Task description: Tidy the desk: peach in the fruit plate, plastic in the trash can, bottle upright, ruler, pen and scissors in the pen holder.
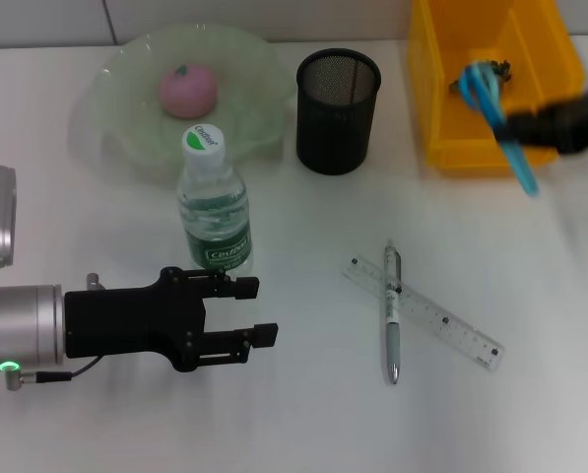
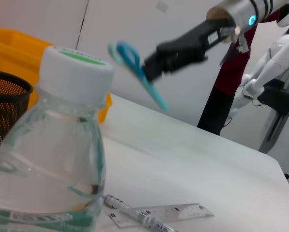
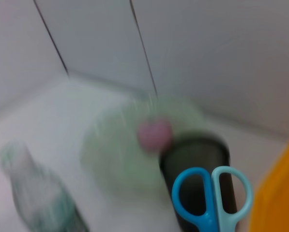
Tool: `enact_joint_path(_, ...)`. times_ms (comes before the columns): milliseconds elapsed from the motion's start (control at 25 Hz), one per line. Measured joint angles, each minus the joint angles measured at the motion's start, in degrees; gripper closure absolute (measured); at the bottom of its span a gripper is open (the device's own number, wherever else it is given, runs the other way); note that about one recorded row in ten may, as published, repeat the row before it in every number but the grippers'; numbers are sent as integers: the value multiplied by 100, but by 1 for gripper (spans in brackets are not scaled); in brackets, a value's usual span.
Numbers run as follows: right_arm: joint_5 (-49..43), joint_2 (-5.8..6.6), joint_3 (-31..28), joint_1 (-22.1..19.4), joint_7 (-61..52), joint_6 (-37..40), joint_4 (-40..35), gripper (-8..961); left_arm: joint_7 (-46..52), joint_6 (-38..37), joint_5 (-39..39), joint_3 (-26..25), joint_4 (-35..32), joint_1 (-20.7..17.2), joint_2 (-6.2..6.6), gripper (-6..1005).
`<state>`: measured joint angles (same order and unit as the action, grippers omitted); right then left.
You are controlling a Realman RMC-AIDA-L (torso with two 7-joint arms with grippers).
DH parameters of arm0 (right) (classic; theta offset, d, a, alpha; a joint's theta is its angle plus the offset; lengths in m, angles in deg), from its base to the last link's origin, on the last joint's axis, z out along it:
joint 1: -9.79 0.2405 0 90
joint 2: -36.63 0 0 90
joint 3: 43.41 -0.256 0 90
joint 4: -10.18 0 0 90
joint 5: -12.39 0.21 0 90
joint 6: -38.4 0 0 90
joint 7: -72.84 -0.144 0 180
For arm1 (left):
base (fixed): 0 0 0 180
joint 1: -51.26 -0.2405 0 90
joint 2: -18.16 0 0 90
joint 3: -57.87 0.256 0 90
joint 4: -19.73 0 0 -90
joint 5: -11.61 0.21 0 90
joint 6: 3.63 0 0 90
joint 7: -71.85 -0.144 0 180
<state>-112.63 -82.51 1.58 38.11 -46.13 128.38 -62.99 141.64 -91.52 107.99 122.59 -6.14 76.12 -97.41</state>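
Head view: right tool [image 1: 518,126] clamps scissors [image 1: 495,108] aloft

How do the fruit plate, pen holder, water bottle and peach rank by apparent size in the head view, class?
1. Fruit plate, clearly largest.
2. Pen holder and water bottle: look alike; the upright bottle is nearer the camera, so unranked.
3. Peach, smallest.
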Motion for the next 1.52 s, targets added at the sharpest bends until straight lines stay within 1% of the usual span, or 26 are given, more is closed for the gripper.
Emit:
enact_joint_path(80,959,-7,-69,-147,395,-299,349,739,-2,0,-5,-6,-6,2,1,335)
enact_joint_path(160,1926,-4,-75,-216,937,-565,912,734,-10,0,-5,-27,-6,2,0,335)
enact_joint_path(240,2787,0,-77,-201,1522,-751,1547,729,-17,0,4,-70,-6,2,-11,335)
enact_joint_path(320,3464,4,-72,-98,2137,-867,2191,724,-17,0,12,-78,-6,2,-14,335)
enact_joint_path(400,4119,2,-48,146,2940,-1008,3045,719,-18,0,10,-78,-6,2,-11,335)
enact_joint_path(520,4698,-13,-26,583,3931,-1267,4192,711,-19,0,-7,-78,-14,2,-1,334)
enact_joint_path(600,5086,-24,-25,935,4686,-1576,4966,706,-16,0,-9,-77,-58,2,-5,334)
enact_joint_path(680,5379,-39,-25,1257,5319,-1910,5553,701,-9,0,-9,-76,-85,2,-13,334)
enact_joint_path(720,5573,-53,-25,1548,5833,-2256,5998,698,-8,0,-9,-75,-93,2,-16,334)
enact_joint_path(760,5573,-53,-25,1548,5833,-2256,5998,696,-7,0,-9,-75,-96,2,-16,334)
enact_joint_path(840,5636,-58,-19,1765,6103,-2561,6243,691,-6,0,-13,-78,-102,2,-17,334)
enact_joint_path(920,5631,-59,34,1879,6169,-2788,6322,686,-5,0,-12,-130,-103,2,-20,334)
enact_joint_path(1040,5631,-66,166,1935,6172,-2950,6347,678,-4,1,4,-157,-103,2,-25,334)
enact_joint_path(1200,5624,-67,201,1943,6146,-2948,6357,668,-5,0,13,-161,-103,2,-26,334)
enact_joint_path(1360,5618,-66,207,1909,6112,-2906,6360,589,-6,0,12,-161,-103,2,-26,334)
enact_joint_path(1440,5569,-47,211,1870,5989,-2835,6305,550,-5,0,12,-161,-103,2,-26,335)
enact_joint_path(1480,5500,-35,212,1837,5880,-2764,6247,530,-5,0,13,-161,-103,1,-26,335)
enact_joint_path(1520,5194,-20,217,1689,5450,-2514,5931,510,-3,-1,14,-161,-103,-4,-26,335)
